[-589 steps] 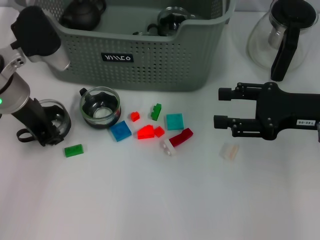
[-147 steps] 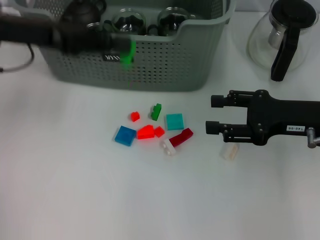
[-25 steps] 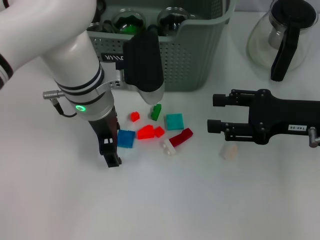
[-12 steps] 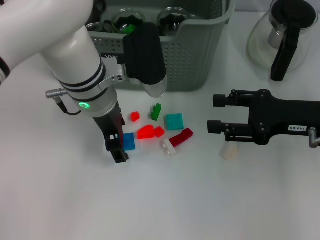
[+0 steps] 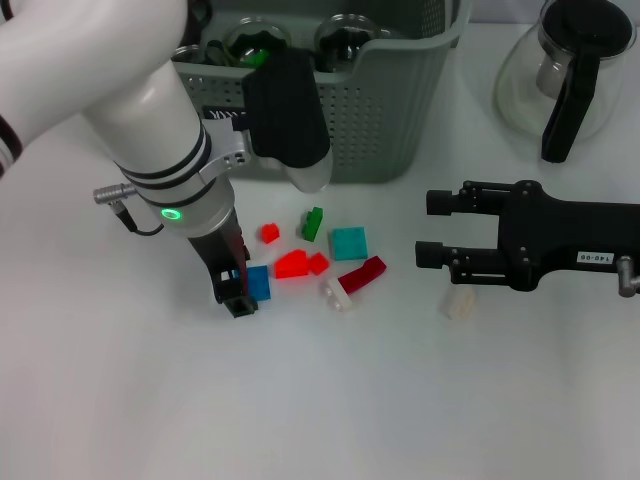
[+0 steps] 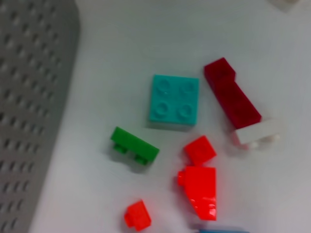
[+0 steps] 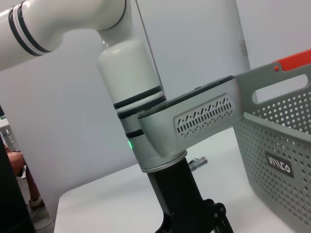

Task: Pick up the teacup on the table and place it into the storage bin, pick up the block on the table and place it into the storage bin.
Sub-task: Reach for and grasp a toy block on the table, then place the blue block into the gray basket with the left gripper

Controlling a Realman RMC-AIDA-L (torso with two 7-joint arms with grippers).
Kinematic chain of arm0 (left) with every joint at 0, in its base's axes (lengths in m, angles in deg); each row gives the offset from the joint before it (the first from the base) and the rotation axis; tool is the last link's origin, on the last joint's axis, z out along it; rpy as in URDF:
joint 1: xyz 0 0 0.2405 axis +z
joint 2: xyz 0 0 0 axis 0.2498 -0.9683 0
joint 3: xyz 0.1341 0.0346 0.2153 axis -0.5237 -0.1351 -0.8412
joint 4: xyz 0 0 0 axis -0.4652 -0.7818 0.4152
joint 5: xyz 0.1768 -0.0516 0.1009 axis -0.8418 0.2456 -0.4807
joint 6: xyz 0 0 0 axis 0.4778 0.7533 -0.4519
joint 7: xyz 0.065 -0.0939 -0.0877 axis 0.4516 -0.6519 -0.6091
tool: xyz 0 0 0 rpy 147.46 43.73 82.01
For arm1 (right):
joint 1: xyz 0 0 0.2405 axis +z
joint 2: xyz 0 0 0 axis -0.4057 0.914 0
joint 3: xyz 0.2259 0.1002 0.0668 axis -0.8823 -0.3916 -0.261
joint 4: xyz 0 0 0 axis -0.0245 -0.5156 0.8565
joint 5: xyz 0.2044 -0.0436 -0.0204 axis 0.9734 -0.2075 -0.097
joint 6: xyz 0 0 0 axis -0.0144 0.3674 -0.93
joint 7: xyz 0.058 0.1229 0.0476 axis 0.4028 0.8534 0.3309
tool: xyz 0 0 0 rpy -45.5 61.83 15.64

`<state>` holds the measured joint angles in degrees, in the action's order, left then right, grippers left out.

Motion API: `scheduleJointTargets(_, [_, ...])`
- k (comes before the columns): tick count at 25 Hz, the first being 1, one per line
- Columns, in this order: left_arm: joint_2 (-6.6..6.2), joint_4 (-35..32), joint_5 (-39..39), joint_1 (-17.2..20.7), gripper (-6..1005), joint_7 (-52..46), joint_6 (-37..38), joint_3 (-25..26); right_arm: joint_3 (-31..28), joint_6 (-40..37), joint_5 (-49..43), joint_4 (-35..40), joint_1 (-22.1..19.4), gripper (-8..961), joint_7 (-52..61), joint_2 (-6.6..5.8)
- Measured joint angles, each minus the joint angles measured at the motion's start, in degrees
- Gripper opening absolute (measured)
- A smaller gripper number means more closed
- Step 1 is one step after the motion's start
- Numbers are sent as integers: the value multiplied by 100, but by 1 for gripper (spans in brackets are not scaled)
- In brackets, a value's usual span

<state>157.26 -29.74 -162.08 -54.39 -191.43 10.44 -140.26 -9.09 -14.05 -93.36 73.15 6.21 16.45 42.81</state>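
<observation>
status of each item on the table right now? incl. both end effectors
left end effector: down on the table at the blue block, grip not clear
right end effector: open, hovering idle
storage bin: upright, teacups inside
glass carafe: upright, on the table
teal block: flat, studs up
dark red block: flat, touching the white block
green block: on the table

A storage bin (image 5: 400, 120) sits at the back of the table (image 5: 330, 400), with teacups (image 5: 345, 35) inside it. A glass carafe (image 5: 570, 70) stands to the bin's right. In front of the bin lies a loose cluster of toy blocks (image 5: 320, 255). The left gripper (image 5: 238, 296) reaches down at the cluster's left edge, over the leftmost block (image 5: 258, 283). The right gripper (image 5: 432, 228) hovers to the right of the cluster, with one lone block (image 5: 460, 303) lying just in front of it.
</observation>
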Motion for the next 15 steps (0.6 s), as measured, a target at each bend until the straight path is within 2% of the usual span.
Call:
scheduleJointTargets(8, [-16, 136, -8, -64, 435, -18, -72, 84, 0, -22, 10, -3, 0, 743, 5, -9])
scheduleJointTargets(15, [-10, 106, 30, -64, 414, -7, -6, 95, 0, -28, 19, -4, 19, 741, 16, -13])
